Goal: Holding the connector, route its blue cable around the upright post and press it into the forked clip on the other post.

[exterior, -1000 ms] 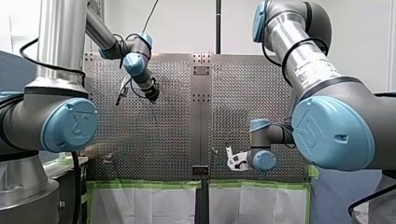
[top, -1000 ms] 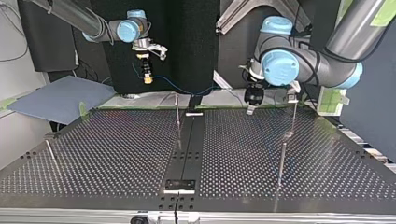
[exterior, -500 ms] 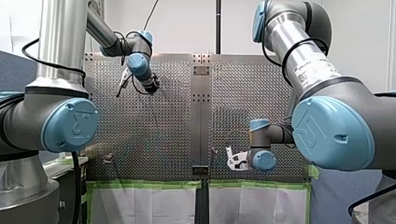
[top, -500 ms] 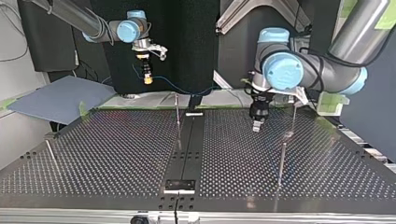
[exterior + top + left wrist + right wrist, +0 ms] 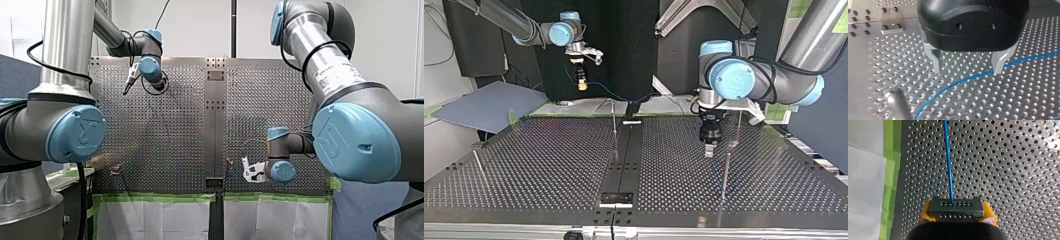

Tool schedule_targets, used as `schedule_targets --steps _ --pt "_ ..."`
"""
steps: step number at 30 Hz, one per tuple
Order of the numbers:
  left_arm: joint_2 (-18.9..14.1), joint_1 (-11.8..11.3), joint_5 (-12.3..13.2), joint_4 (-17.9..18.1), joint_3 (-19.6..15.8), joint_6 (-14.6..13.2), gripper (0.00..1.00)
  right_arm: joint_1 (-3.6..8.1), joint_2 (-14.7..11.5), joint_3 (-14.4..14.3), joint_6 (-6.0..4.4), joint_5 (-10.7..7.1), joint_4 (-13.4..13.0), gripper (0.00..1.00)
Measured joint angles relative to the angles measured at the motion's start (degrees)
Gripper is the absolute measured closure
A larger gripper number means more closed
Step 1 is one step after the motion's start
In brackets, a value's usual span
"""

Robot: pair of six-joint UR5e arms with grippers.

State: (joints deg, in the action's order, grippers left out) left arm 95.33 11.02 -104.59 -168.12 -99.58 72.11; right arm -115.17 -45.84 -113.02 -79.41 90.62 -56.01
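Connector (image 5: 956, 207) sits pinched in my right jaws' yellow pads (image 5: 924, 213), well away from the upright post (image 5: 899, 106), blue cable (image 5: 968, 78) trailing straight off it. Beside that post the cable slants across the counter (image 5: 885, 75) under my spread left jaws, so left's nearer.

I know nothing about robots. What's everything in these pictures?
Table: one, perforated metal, under both arms.
Posts: four, thin metal, one mid-table, one at the top view's left, two at its right.
Connector: one, dark grey, between yellow pads.
Blue cable: one, from the connector across the table.
Green tape: along the table's edge.
Blue-grey sheet: one, beside the table, top view's left.
Left gripper: one, black, metal fingers, open over the cable.
Right gripper: one, shut on the connector.
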Motion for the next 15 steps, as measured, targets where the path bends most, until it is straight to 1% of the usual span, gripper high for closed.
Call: schedule_targets --steps 4,7,15 --pt "-0.01 0.01 -0.12 1.7 -0.06 0.08 0.0 0.01 0.0 0.0 -0.01 0.01 0.01 1.0" --pt "-0.01 0.08 -0.15 3.1 -0.12 0.7 0.0 0.01 0.0 0.0 -0.04 0.01 0.01 1.0" --pt "0.06 0.04 -0.98 7.29 -0.3 4.11 0.0 0.0 0.0 -0.01 -0.06 -0.01 0.09 1.0"
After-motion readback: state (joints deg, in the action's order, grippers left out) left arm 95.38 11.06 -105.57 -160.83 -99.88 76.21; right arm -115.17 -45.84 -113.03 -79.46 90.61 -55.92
